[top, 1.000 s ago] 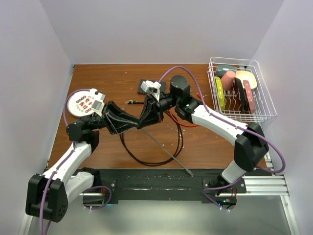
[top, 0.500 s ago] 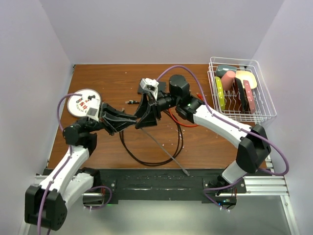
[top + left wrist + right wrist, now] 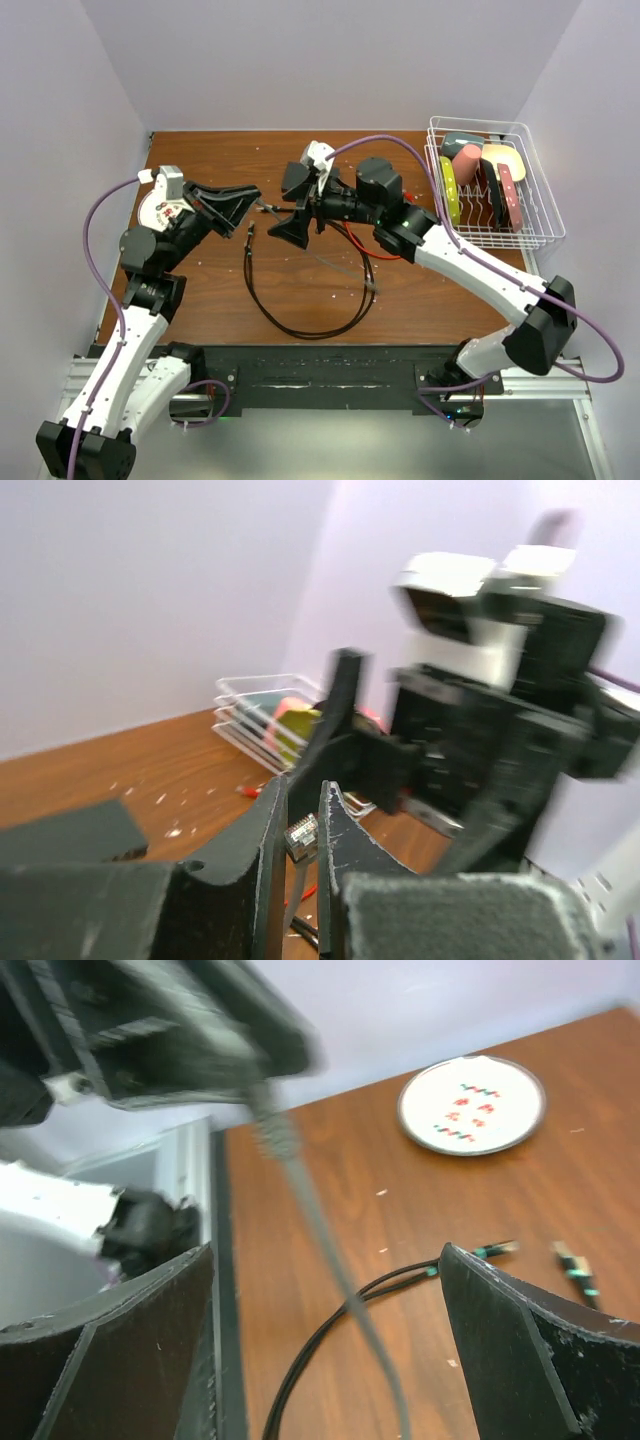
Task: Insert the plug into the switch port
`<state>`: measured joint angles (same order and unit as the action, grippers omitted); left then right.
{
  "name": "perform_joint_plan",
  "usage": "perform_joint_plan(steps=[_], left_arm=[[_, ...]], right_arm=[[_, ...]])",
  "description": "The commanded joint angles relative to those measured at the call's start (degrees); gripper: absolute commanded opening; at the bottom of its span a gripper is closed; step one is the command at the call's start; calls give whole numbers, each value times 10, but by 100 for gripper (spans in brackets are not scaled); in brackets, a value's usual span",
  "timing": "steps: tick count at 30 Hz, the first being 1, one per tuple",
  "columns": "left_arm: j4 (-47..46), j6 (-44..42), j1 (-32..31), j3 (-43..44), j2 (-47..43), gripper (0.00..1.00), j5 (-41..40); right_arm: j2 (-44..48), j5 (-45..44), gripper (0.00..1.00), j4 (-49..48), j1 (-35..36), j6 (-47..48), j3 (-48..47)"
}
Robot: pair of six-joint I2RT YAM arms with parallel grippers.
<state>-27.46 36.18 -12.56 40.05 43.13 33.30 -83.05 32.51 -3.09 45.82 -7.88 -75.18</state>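
Observation:
A clear plug (image 3: 302, 835) sits pinched between the two black fingers of my left gripper (image 3: 303, 800), and its grey cable (image 3: 290, 890) hangs down from it. In the top view the left gripper (image 3: 256, 194) is raised above the table and points right. Just ahead of it, my right gripper (image 3: 294, 206) faces it, wide open. In the right wrist view the grey cable (image 3: 320, 1240) runs blurred between the spread fingers of the right gripper (image 3: 328, 1260), touching neither. The switch port shows in no view.
A white wire rack (image 3: 495, 185) of coloured items stands at the back right. A round white disc (image 3: 160, 212) lies at the left. A black cable loop (image 3: 300, 325) and a red wire (image 3: 370, 250) lie mid-table, with teal-tipped connectors (image 3: 500, 1248).
My right gripper has opened wide from shut. The left arm has lifted and drawn back to the left, still shut on the plug. The grey cable's free end has swung from over the front edge back over the table.

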Motion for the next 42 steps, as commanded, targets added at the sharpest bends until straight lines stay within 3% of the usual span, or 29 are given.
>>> perform_joint_plan(steps=[1, 11, 22, 26, 29, 30, 33, 34, 35, 38, 42], left_arm=[[104, 14, -3, 29, -11, 0, -126], [92, 71, -3, 14, -17, 0, -137], [73, 72, -3, 17, 7, 0, -103], [79, 67, -3, 20, 10, 0, -104], [78, 66, -3, 20, 13, 0, -100], [79, 65, -3, 22, 14, 0, -98], [75, 60, -3, 24, 17, 0, -90], [76, 57, -3, 26, 17, 0, -86], [76, 47, -3, 27, 19, 0, -79], [84, 16, -3, 35, 17, 0, -64], [108, -17, -3, 47, 4, 60, -74]], right_arm=[[34, -162, 99, -12, 30, 27, 6], [-15, -224, 96, -55, 62, 30, -13], [-57, -198, 89, -97, 62, 23, -53], [-62, -193, 66, -98, 62, 23, -66], [-70, -189, 62, -102, 62, 22, -71], [-74, -191, 45, -104, 62, 20, -74], [-84, -193, 11, -96, 62, 20, -88], [-91, -192, 4, -90, 62, 23, -93], [-93, -191, 0, -80, 63, 24, -97], [-94, -189, 0, -69, 62, 32, -105], [-73, -187, 0, -52, 59, 54, -87]])
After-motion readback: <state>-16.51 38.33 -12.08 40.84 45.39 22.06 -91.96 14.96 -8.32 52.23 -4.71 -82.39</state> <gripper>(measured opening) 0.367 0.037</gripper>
